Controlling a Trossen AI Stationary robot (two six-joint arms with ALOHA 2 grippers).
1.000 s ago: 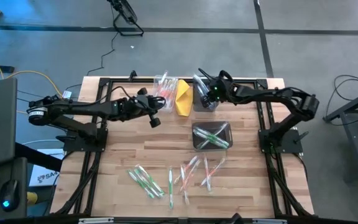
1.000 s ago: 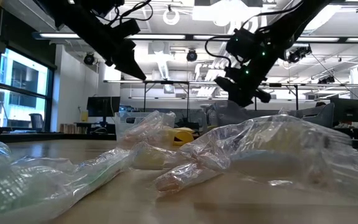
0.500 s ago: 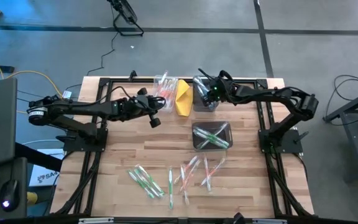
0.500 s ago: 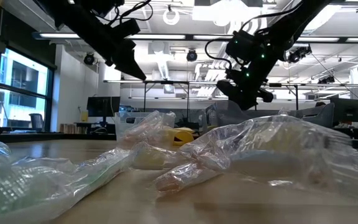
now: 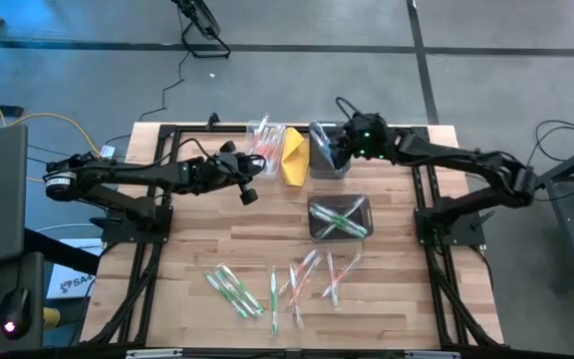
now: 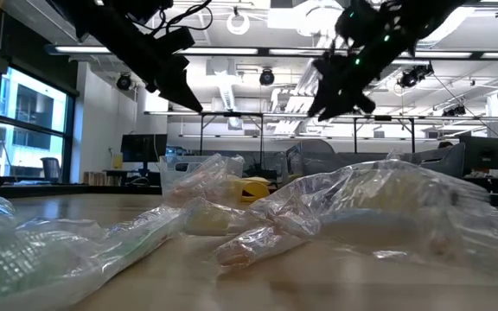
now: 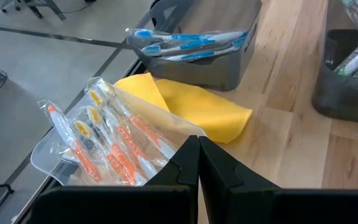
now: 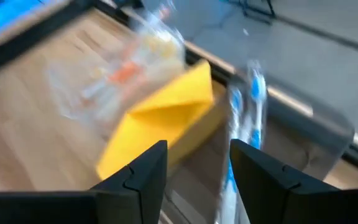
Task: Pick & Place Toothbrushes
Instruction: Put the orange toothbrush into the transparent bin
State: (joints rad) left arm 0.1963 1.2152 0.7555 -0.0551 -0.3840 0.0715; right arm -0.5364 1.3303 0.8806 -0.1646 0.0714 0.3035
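High view: right gripper [image 5: 339, 152] over the far grey bin [image 5: 328, 163]; nr bin [image 5: 339, 218] holds green-white toothbrushes [image 5: 343, 220]; many more [image 5: 267, 284] loose on the wood table [image 5: 197, 244], so I'd say roughly half sorted.

Low view: crinkly clear wrappers [image 6: 318, 212] fill the foreground; brushes hard to make out.

Left wrist: left gripper [image 7: 199, 163] pinched shut, empty, nr orange brushes in glossy bags [image 7: 107, 140]; soft yellow cloth [image 7: 191, 112] beside.

Right wrist: fingers [image 8: 143, 169] apart, nothing held; blue brushes [image 8: 244, 127] in bin.
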